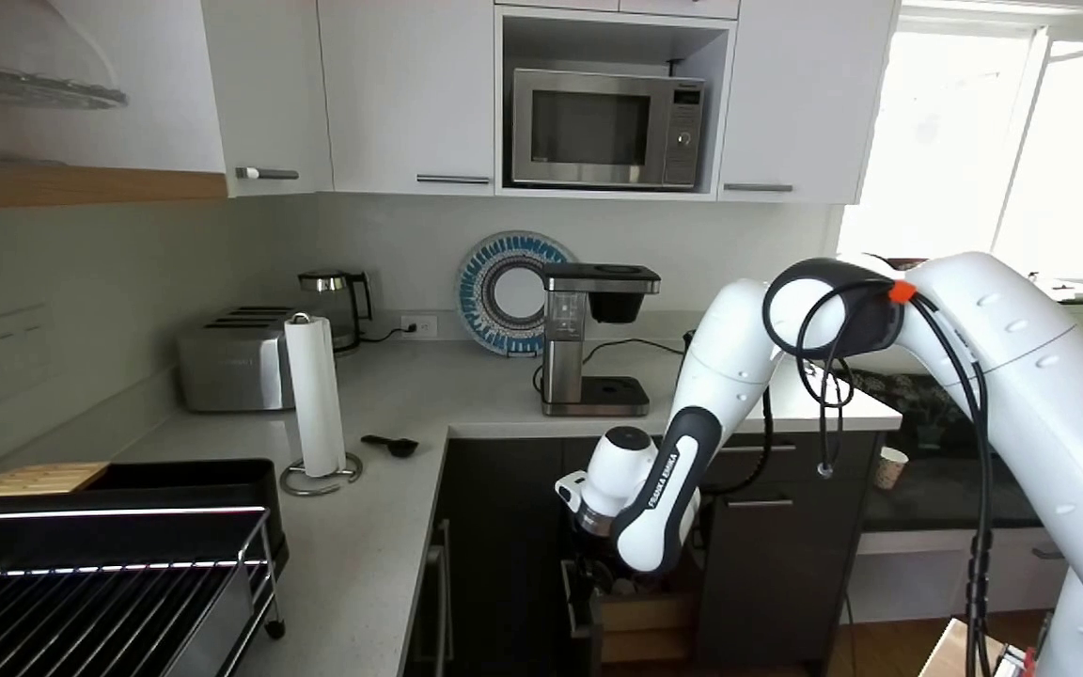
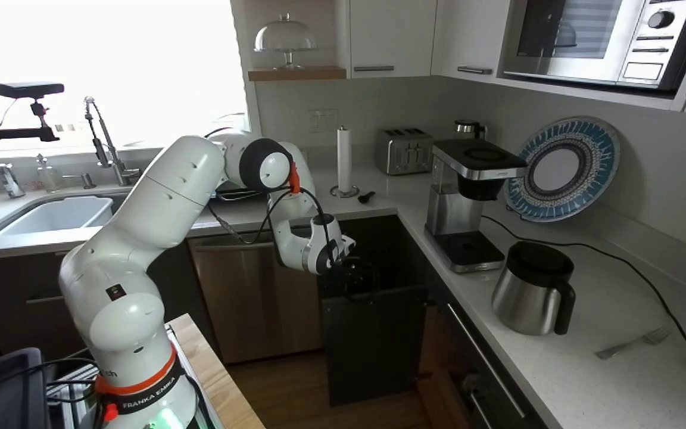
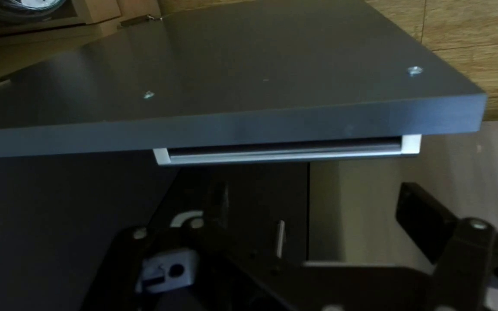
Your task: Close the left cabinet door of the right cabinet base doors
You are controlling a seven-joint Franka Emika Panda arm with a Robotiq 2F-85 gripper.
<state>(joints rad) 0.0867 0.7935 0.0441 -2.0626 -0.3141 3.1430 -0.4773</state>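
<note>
The left cabinet door (image 2: pixel 373 345) is a dark panel standing open from the right cabinet base. It shows nearly edge-on in an exterior view (image 1: pixel 580 611), with the light wooden trays (image 1: pixel 650 625) of the right cabinet base (image 1: pixel 697 616) to its right. In the wrist view the door (image 3: pixel 231 69) crosses the upper part, its silver bar handle (image 3: pixel 283 154) along the near edge. My gripper (image 3: pixel 318 207) is open, its dark fingers wide apart with nothing between them. The fingers lie below the handle in the picture; contact cannot be told. In both exterior views the gripper (image 1: pixel 598 555) (image 2: pixel 352 277) is dark against the door's top.
The counter (image 2: pixel 515 357) overhangs the cabinet, with a coffee machine (image 1: pixel 588 338) and a steel carafe (image 2: pixel 533 292) on it. A steel dishwasher (image 2: pixel 259 298) stands beside the arm. A dark panel with horizontal handles (image 1: pixel 767 583) is right of the opening. Cables (image 1: pixel 979 470) hang from the arm.
</note>
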